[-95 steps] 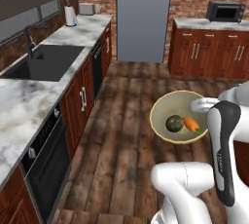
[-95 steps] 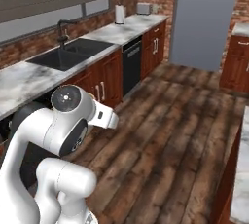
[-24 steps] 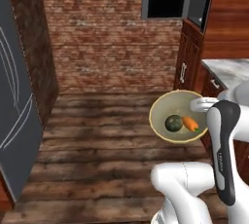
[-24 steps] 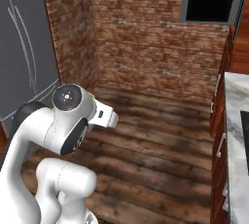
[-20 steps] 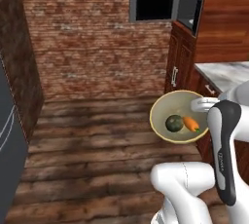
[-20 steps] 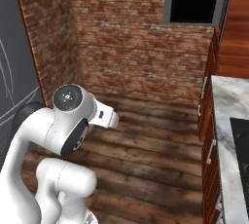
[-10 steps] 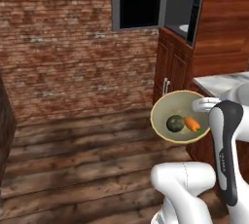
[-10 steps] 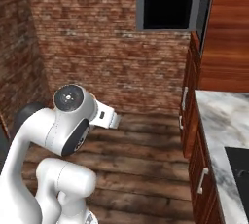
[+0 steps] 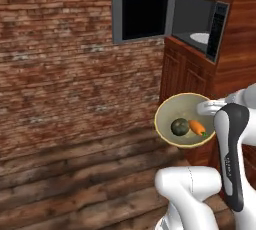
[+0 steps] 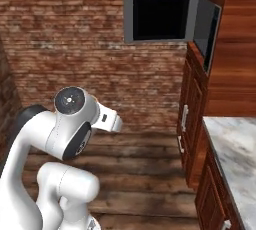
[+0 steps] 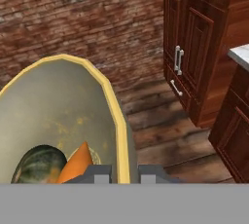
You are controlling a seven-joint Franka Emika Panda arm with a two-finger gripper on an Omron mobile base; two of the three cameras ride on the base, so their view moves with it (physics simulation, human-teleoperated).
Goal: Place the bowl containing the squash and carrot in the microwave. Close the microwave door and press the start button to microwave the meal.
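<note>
Yellow-rimmed, the bowl (image 9: 185, 119) hangs in the air over the wood floor (image 9: 75, 184), and the gripper (image 11: 125, 173) pinches its rim on the near right side, with the squash (image 9: 179, 126) and the carrot (image 9: 197, 127) lying inside. I think the bowl must go up and forward to the right, because the microwave (image 9: 197, 21) sits higher in the wall of brown cupboards, well apart from it, and the microwave door (image 9: 142, 17) swings wide open to the left

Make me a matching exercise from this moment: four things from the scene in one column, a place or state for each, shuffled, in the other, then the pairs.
Things:
1. squash
2. carrot
3. microwave door
4. bowl

Places or states:
A. swung wide open
B. orange, lying in the bowl
C. gripped at its rim by the gripper
D. dark green, lying beside the carrot

Pairs: 1-D, 2-B, 3-A, 4-C
</note>
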